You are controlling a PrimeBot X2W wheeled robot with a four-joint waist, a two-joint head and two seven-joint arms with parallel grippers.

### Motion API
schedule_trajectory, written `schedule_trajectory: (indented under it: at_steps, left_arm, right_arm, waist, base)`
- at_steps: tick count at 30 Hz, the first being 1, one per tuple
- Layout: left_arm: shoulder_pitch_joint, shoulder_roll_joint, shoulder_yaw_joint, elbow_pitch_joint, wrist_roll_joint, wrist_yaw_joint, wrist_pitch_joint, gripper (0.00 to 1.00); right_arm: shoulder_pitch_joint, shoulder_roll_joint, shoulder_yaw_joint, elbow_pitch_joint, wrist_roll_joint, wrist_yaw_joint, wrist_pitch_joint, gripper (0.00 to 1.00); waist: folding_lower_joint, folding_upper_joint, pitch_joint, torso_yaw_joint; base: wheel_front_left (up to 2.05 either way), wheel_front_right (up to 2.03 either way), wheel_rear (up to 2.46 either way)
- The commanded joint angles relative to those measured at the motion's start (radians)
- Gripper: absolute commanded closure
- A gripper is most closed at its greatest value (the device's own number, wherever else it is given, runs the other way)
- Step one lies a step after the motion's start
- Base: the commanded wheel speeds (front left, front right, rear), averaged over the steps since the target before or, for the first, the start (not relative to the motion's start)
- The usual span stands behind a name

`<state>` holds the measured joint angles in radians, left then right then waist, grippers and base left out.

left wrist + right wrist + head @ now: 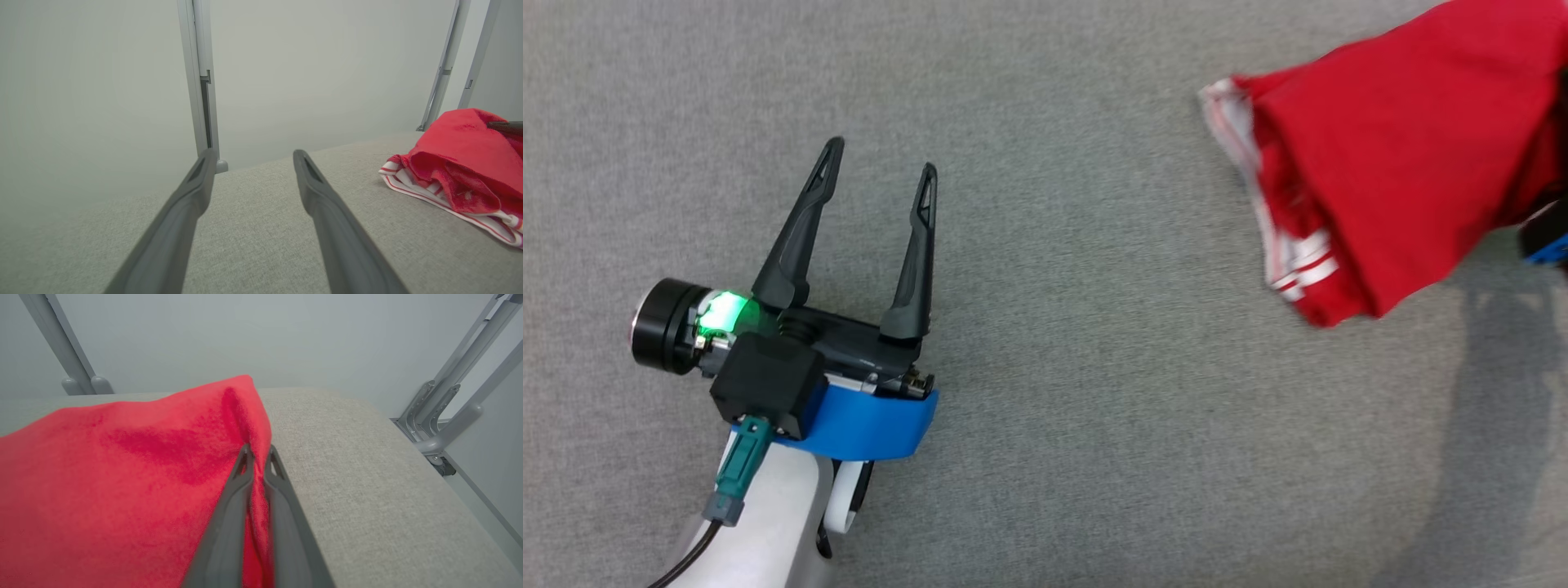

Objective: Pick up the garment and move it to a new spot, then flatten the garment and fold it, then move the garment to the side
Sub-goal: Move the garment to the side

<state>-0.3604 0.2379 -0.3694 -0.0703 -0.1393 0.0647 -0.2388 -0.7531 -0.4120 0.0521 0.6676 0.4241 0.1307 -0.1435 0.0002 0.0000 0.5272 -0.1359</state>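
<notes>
Two grippers, one busy. Head view: our left gripper (880,157) hovers, fingers spread and bare; the bunched garment (1388,155) lies well to its right. Left wrist view: again to its right, the striped hem rests on the table (265,228). Right wrist view: our right gripper (258,451) is pinched on a red fold, so we judge that the right arm carries it.
</notes>
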Motion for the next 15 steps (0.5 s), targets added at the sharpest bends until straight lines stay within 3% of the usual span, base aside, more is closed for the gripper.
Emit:
schedule_trajectory:
  at_steps: [1,6,15]
  left_arm:
    - [-0.033,-0.006,-0.011,-0.003,0.009,-0.009,-0.003,0.00]
    - [-0.065,-0.013,-0.028,-0.005,0.019,-0.018,-0.010,0.00]
    - [-0.099,-0.017,-0.054,0.008,0.035,-0.027,-0.018,0.00]
  right_arm:
    - [-0.046,-0.040,-0.045,0.035,-0.023,0.000,-0.023,1.00]
    - [-0.088,-0.066,-0.102,0.080,-0.039,0.000,-0.034,1.00]
    - [-0.131,-0.086,-0.201,0.142,-0.208,0.000,-0.055,1.00]
  waist:
    - [-0.0002,0.0000,0.060,0.048]
    - [-0.0002,0.0000,0.093,0.063]
    - [-0.0002,0.0000,0.120,0.069]
  base:
    - [0.00,0.00,0.00]
    - [0.00,0.00,0.00]
    - [0.00,0.00,0.00]
